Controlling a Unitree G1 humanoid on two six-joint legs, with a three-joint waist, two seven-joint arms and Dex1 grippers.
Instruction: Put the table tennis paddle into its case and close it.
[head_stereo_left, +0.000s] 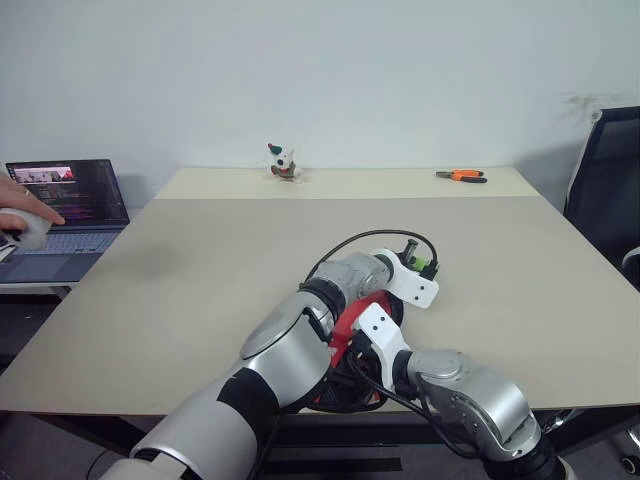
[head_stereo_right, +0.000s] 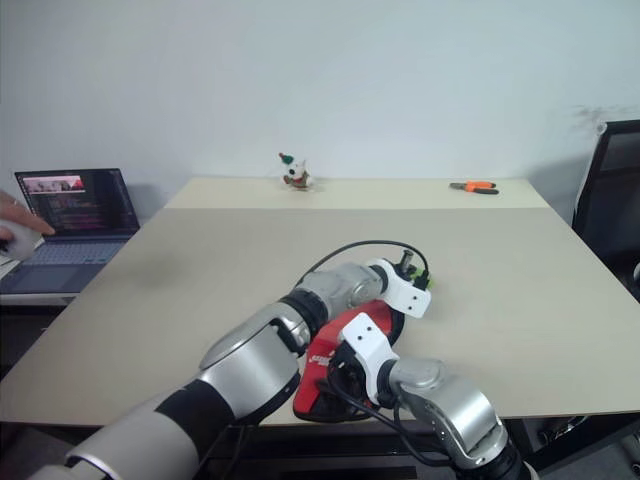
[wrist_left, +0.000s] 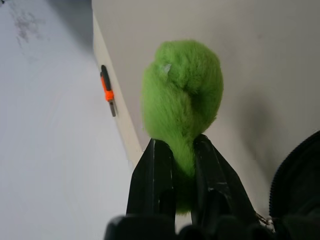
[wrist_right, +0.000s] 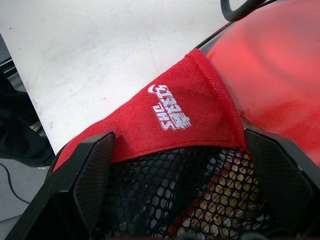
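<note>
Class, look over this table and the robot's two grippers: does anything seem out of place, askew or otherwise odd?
Nothing is spilled or damaged. One oddity: the case hangs partly over the table's near edge. The left gripper is pinching the fluffy green pull tag, and the right gripper straddles the case with its fingers wide apart. Far off lie a small figurine and orange-handled pliers.

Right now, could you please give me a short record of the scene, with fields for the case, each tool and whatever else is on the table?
case: red with black mesh, at the near table edge
left tool: shut on the green tag
right tool: open, fingers either side of the case's mesh
far edge: toy, orange-handled tool
side desk: laptop, a person's hand
</note>
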